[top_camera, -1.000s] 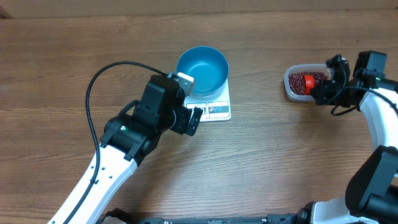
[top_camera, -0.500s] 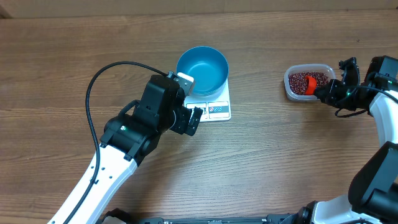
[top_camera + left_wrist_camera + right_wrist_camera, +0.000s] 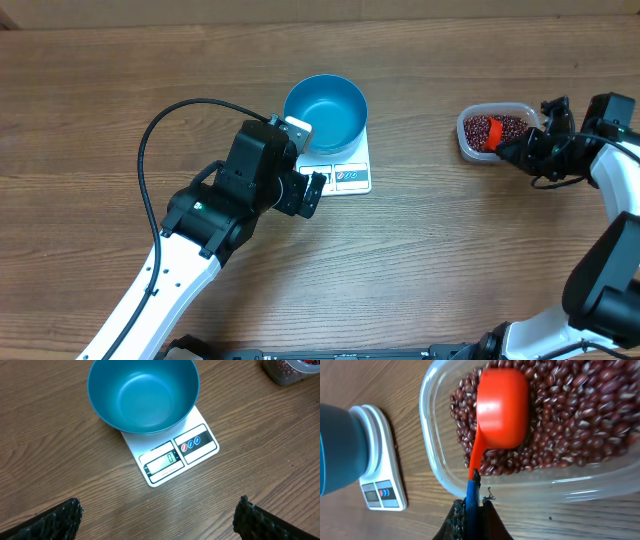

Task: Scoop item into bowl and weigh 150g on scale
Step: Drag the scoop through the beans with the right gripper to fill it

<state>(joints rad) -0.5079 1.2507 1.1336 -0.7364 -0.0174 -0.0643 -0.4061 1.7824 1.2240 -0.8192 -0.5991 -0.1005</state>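
Observation:
The empty blue bowl (image 3: 326, 112) stands on the white scale (image 3: 350, 176), whose display (image 3: 161, 462) reads zero. The beans (image 3: 580, 420) lie in a clear plastic tub (image 3: 466, 145) at the right. My right gripper (image 3: 472, 506) is shut on the blue handle (image 3: 471, 492) of a red scoop (image 3: 502, 407); the scoop's cup rests on the beans. In the overhead view the right gripper (image 3: 516, 149) sits just right of the tub. My left gripper (image 3: 157, 510) hangs open and empty over bare table, in front of the scale.
The left arm (image 3: 215, 215) stretches from the bottom left toward the scale, with its black cable (image 3: 150, 140) looping over the table. The right arm (image 3: 610, 190) runs along the right edge. Bare wooden table lies between the scale and the tub.
The right gripper with the scoop shifted a little right, then back left, at the tub's near rim. The left arm, bowl and scale have not moved.

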